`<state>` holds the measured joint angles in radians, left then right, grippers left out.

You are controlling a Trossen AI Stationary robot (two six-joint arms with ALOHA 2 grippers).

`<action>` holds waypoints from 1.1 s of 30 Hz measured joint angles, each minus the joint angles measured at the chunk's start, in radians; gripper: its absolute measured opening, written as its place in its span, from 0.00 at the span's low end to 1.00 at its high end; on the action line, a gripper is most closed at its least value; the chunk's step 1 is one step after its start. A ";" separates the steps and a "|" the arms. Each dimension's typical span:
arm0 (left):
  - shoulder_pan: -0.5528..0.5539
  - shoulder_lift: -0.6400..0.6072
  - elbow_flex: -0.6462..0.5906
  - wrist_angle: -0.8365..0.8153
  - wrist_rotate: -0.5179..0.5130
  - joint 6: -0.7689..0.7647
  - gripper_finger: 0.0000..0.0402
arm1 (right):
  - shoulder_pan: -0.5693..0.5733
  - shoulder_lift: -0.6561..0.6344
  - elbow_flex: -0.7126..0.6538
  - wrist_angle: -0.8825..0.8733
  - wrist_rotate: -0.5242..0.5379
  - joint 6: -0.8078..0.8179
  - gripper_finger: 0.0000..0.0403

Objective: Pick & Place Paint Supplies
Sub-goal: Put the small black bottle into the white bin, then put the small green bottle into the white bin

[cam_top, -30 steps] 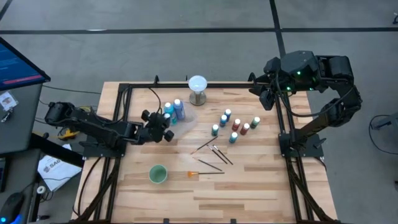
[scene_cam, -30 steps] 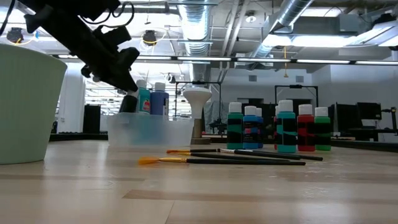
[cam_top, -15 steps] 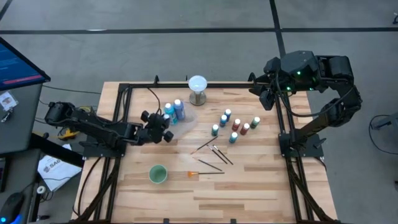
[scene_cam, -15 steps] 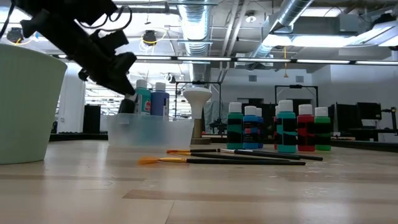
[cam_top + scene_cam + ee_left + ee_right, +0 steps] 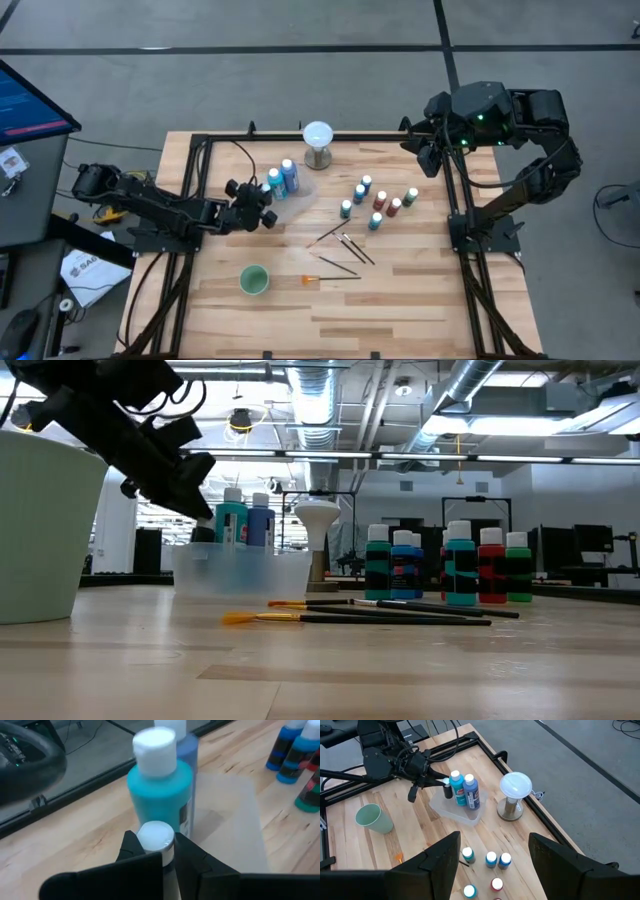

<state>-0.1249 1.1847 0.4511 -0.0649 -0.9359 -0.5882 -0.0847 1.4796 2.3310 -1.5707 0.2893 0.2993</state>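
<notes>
Fingers (image 5: 150, 852) of the left gripper (image 5: 262, 205) are closed on a small dark bottle (image 5: 156, 851) with a white cap, gripping it just below the cap, over the near edge of the clear tray (image 5: 300, 185). Just beyond it in that tray stand a teal bottle (image 5: 161, 790) and a blue bottle (image 5: 289, 176), side by side and upright. On the bare bench (image 5: 400, 290) nearer the front sit a pale green cup (image 5: 254, 280) and an orange-tipped brush (image 5: 330, 277); a few more dark brushes (image 5: 345, 245) lie crossed just behind it. Farther right is a cluster of upright white-capped bottles (image 5: 378, 203) in teal, blue, red and green, well apart from the tray. At the back edge stands a white globe on a metal stand (image 5: 318, 143). The right gripper (image 5: 425, 150) waits raised over the bench's back right corner, its fingers (image 5: 437, 860) partly open and holding nothing.
</notes>
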 joint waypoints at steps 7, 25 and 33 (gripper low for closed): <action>0.000 0.000 -0.025 0.039 0.000 -0.023 0.00 | 0.000 0.000 0.000 0.000 0.000 0.000 0.57; 0.000 0.000 -0.061 0.068 -0.008 0.008 0.12 | 0.000 0.000 0.000 0.000 0.000 -0.003 0.57; 0.000 -0.003 -0.061 0.068 -0.006 0.008 0.27 | 0.000 0.000 0.000 0.000 -0.003 -0.011 0.57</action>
<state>-0.1249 1.1813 0.3901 0.0032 -0.9421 -0.5800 -0.0849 1.4796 2.3310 -1.5707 0.2859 0.2886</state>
